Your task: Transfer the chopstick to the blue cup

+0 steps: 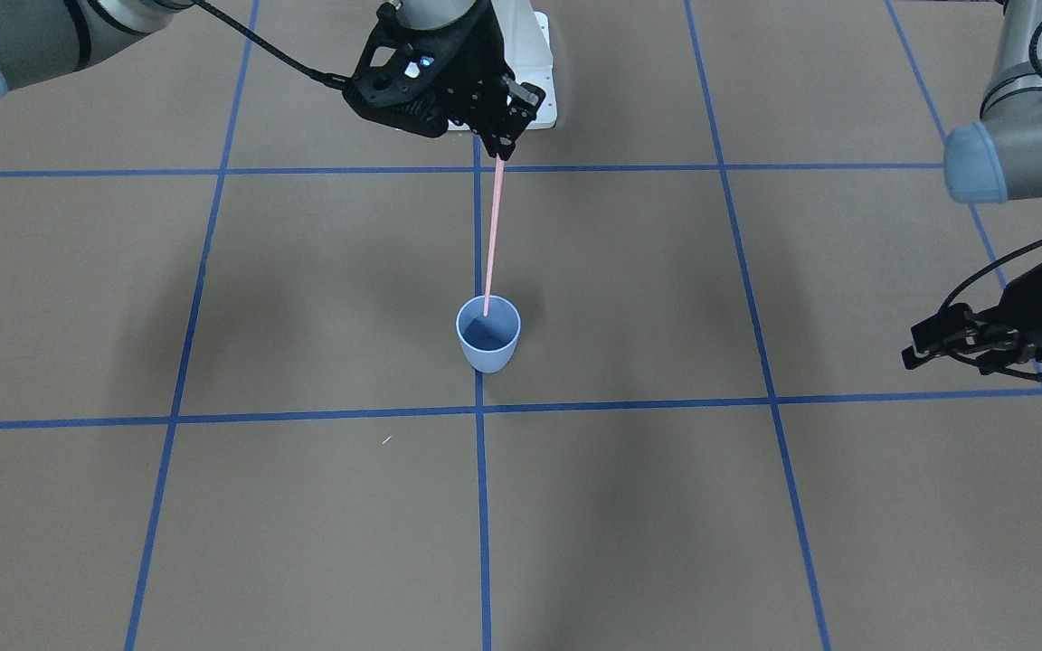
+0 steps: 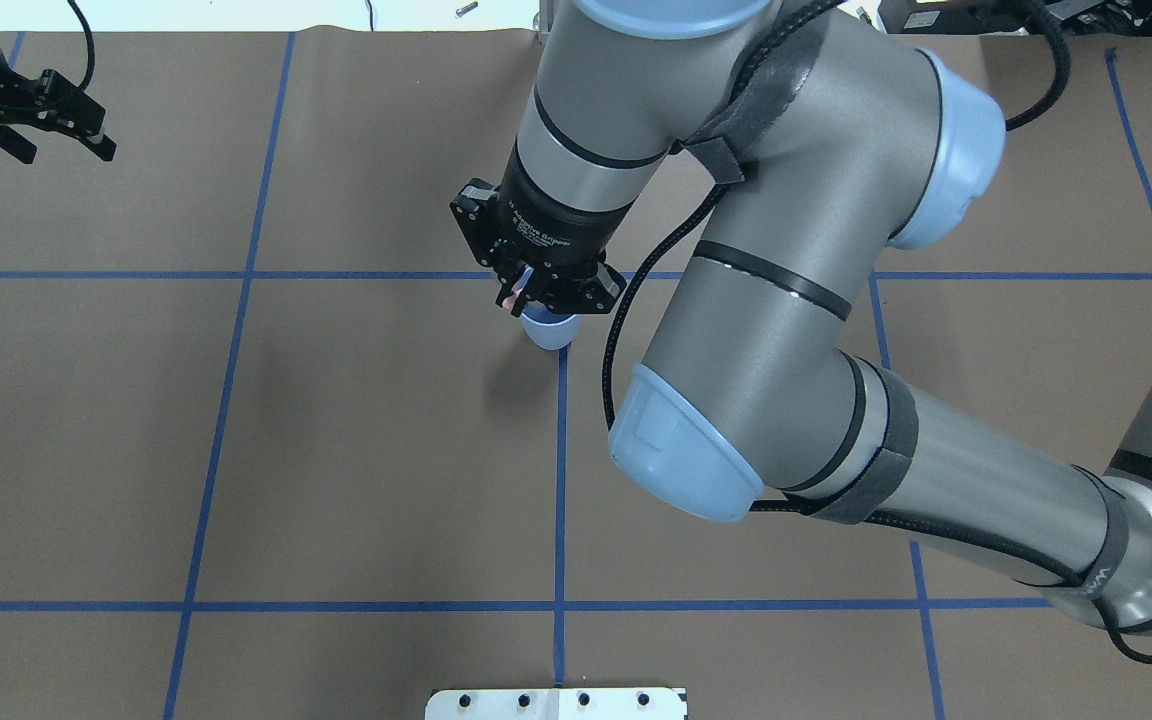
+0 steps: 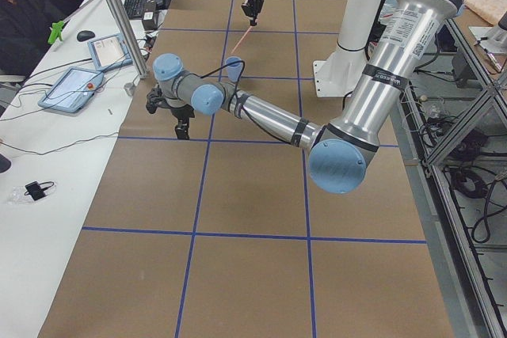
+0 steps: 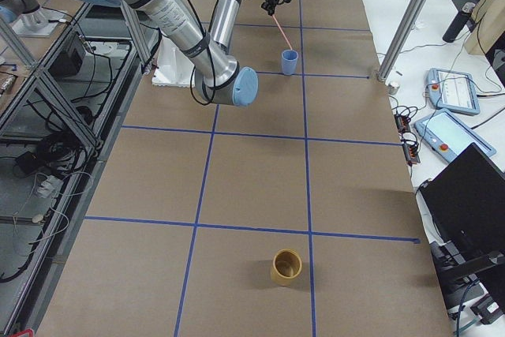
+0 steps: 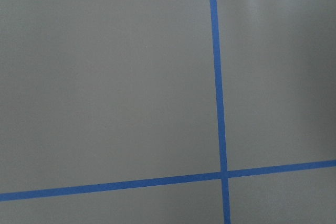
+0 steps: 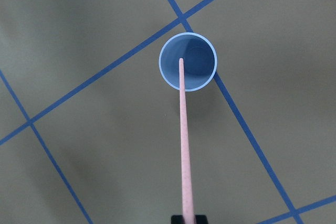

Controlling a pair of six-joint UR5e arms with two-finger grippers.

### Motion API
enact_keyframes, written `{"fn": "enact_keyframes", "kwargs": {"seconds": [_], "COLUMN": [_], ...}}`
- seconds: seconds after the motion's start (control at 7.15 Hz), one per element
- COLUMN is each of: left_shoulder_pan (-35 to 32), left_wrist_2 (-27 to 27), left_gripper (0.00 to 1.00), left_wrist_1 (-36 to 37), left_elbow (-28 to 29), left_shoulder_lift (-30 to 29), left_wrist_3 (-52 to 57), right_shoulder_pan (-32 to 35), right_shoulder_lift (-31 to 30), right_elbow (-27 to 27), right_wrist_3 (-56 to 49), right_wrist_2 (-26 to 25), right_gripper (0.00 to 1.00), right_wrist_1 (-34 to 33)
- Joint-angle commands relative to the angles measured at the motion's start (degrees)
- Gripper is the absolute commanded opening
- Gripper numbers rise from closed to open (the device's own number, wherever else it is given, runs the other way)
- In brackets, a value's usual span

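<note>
Blue cup [image 1: 487,351] — smooth plastic, slight sheen; chopstick [image 1: 492,240] matt; table cover [image 1: 322,289] — matt brown paper.

On the right wrist camera the right gripper [image 6: 188,217] is cut off by the bottom edge. Only a dark scrap of it shows, and it hides the held end of the chopstick [image 6: 182,145]. From overhead, the gripper and its wrist cover only part of the cup [image 2: 550,334] below them — a good part of it shows. Whether the tip is inside the cup or still above its rim cannot be told.
</note>
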Motion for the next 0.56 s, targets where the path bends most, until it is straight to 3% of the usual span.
{"fn": "enact_keyframes", "kwargs": {"seconds": [0.0, 0.42], "left_shoulder_pan": [0.1, -0.1], "left_wrist_2": [0.1, 0.1], "left_gripper": [0.98, 0.98], "left_wrist_1": [0.0, 0.0], "left_elbow": [0.1, 0.3], "left_shoulder_lift": [-0.1, -0.1], "left_wrist_3": [0.0, 0.0], "right_shoulder_pan": [-0.8, -1.5], "right_shoulder_lift": [0.1, -0.3], "right_elbow": [-2.6, -3.1], "right_wrist_3": [-0.1, 0.2], "right_wrist_2": [-1.4, -1.5], "right_gripper": [0.0, 0.0], "right_wrist_1": [0.8, 0.8]}}
